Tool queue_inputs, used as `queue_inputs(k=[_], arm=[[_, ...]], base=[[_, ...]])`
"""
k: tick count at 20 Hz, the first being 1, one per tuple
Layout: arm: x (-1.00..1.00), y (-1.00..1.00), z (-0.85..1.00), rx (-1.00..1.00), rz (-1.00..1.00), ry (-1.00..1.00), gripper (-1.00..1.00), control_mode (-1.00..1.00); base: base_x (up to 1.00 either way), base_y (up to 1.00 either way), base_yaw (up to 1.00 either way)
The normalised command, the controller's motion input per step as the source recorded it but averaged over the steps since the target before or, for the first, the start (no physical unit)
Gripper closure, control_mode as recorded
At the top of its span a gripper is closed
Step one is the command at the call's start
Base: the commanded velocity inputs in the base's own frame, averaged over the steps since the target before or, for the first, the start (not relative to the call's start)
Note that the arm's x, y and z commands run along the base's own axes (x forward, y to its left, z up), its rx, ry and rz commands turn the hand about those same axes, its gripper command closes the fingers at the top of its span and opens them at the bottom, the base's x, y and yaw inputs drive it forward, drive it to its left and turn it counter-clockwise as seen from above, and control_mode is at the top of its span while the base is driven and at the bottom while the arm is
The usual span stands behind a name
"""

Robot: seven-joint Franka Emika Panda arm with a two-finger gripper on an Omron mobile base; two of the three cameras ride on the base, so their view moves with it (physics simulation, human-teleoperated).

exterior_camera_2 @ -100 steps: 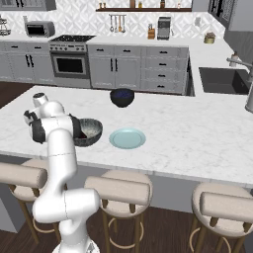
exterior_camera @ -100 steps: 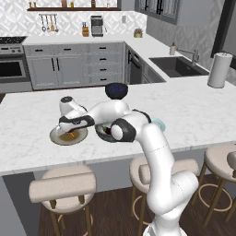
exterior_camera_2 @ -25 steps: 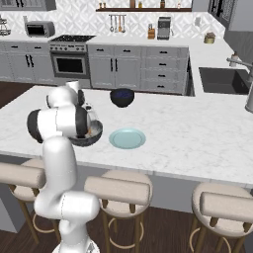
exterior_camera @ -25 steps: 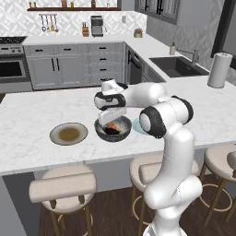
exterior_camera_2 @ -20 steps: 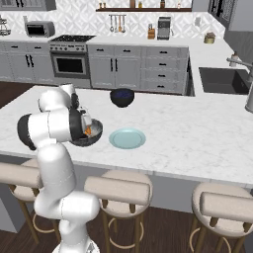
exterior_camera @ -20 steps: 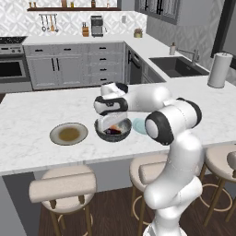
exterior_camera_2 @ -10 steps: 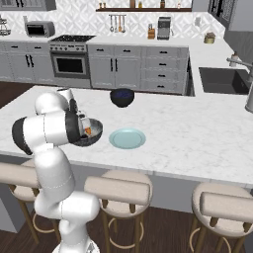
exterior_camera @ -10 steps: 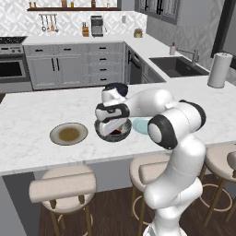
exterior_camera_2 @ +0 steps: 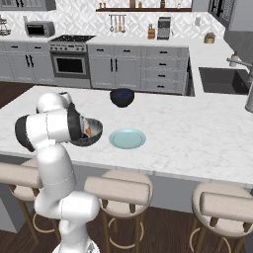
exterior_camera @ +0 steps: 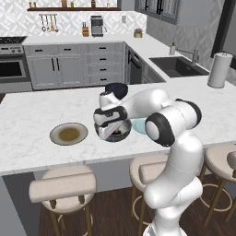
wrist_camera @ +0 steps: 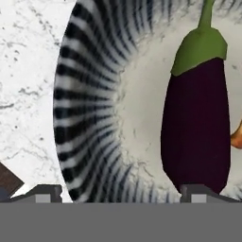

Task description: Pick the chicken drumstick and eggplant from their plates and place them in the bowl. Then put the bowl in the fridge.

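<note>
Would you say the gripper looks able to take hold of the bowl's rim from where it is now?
Probably yes. The open gripper sits directly above the bowl, its near rim between the fingertips; the eggplant lies inside, clear of that rim.

Place: a rendered home kitchen.
Island: a white marble counter (exterior_camera: 27,115) ran across the near side, with padded bar stools (exterior_camera_2: 117,189) tucked beneath it.
Cooking: a steel oven range (exterior_camera_2: 70,62) stood at the far wall, a microwave (exterior_camera_2: 37,28) to its left.
Storage: grey cabinets with black handles (exterior_camera: 78,69) lined the far wall.
Wash-up: a dark sink with a faucet (exterior_camera: 177,65) sat on the right, a paper towel roll (exterior_camera: 218,70) near it.
Wall: patterned tile, a wooden shelf (exterior_camera_2: 143,9), hanging utensils (exterior_camera_2: 115,22).
Small appliance: what seemed to be a coffee machine (exterior_camera: 97,26) on the far counter, too small to be sure.
</note>
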Motion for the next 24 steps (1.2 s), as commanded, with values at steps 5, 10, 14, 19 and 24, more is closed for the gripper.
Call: queue_inputs(k=[5,10,14,19,24], arm=[[0.03,0.01,-0.33,0.0,0.11,0.0,-1.0,-1.0],[0.19,0.0,-0.37,-0.01,0.05,0.0,1.0,-1.0],[0.3,0.0,-0.55,-0.01,0.0,0.0,1.0,-1.0],[0.11,0.0,-0.4,-0.01,0.0,0.0,1.0,-1.0],[-0.02,0.0,0.21,0.01,0.08,0.0,1.0,-1.0]], base=[[0.0,0.0,0.0],[0.0,0.0,0.0],[0.0,0.0,0.0],[0.0,0.0,0.0],[0.0,0.0,0.0]])
